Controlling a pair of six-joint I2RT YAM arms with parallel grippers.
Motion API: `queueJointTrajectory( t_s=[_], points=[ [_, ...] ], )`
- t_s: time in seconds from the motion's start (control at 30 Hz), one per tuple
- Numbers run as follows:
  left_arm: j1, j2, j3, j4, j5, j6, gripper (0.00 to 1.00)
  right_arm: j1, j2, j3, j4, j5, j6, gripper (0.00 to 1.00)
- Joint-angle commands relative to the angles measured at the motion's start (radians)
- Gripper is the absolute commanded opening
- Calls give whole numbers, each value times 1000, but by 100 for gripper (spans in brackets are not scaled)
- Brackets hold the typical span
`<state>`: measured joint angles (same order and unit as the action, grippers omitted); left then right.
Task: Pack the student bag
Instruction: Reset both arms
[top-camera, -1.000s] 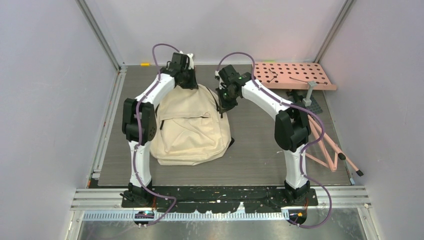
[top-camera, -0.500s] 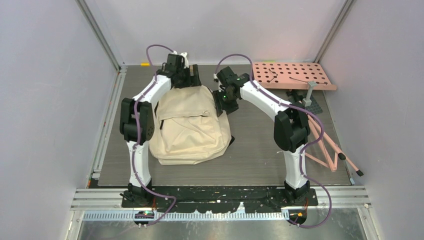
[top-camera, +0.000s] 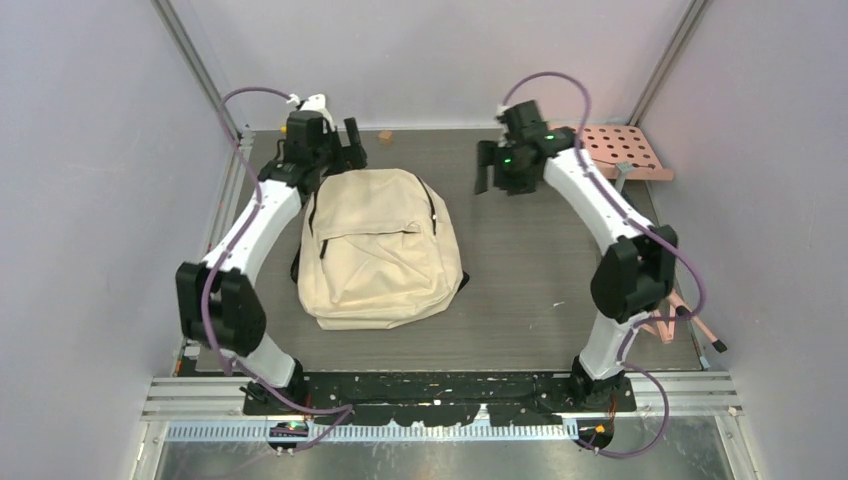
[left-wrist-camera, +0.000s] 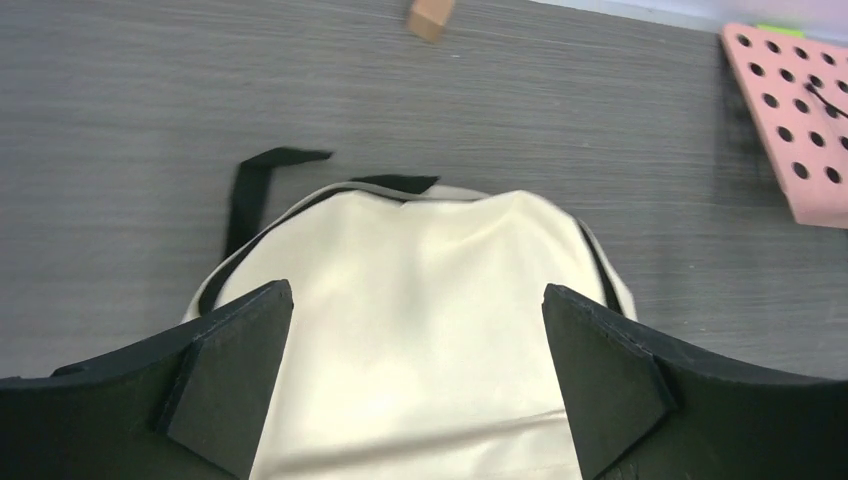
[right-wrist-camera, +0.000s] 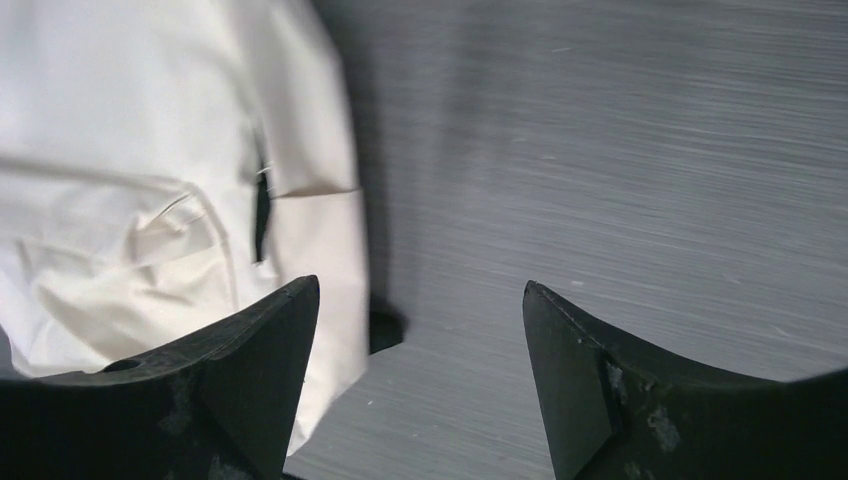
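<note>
The student bag (top-camera: 378, 250), cream fabric with black straps and zippers, lies flat on the dark table with its front pocket facing up. My left gripper (top-camera: 345, 145) hovers just behind the bag's top edge, open and holding nothing. In the left wrist view the bag's top (left-wrist-camera: 420, 330) shows between the wide-apart fingers of the left gripper (left-wrist-camera: 417, 290). My right gripper (top-camera: 488, 172) hangs open to the right of the bag, clear of it. The right wrist view shows the bag's side (right-wrist-camera: 130, 180) at left and bare table under the right gripper (right-wrist-camera: 420, 283).
A pink perforated board (top-camera: 625, 150) sits at the back right, also seen in the left wrist view (left-wrist-camera: 800, 110). A small tan block (top-camera: 383, 134) lies behind the bag. Pink rods (top-camera: 690, 320) lean at the right edge. Walls enclose the table.
Both grippers opened and let go of the bag's top. The left arm swung back and left, the right arm back and right. The bag settled flat.
</note>
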<state>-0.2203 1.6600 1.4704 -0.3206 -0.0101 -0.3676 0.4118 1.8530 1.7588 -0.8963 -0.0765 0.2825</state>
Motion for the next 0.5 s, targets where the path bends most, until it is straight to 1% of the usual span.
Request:
queueJointTrajectory(
  t_s=[0.0,0.03,0.1,0.2,0.23,0.27,0.3,0.4,0.43,0.47],
  points=[
    [2,-198,-117,-32,-203,-20,100,-171,-175,-85,33,65,16,81],
    [2,-236,-128,-74,-249,-27,100,-226,-215,-100,45,91,13,81],
    [2,-319,-158,-137,-340,-33,100,-298,-285,-154,82,130,11,81],
    [2,-454,-237,-199,-457,-43,100,-356,-398,-279,169,209,-5,81],
    [2,-491,-270,-203,-470,-34,100,-357,-460,-314,234,257,-10,81],
    [2,-530,-312,-204,-476,-28,100,-359,-491,-385,274,277,-17,81],
    [1,-568,-352,-202,-480,-29,100,-358,-556,-428,356,304,-19,81],
    [2,-679,-476,-182,-445,-36,100,-358,-674,-642,519,340,-12,81],
    [0,-713,-507,-171,-432,-41,100,-358,-726,-680,589,351,-9,82],
    [1,-743,-536,-157,-428,-46,100,-358,-750,-748,617,358,0,82]
  ],
)
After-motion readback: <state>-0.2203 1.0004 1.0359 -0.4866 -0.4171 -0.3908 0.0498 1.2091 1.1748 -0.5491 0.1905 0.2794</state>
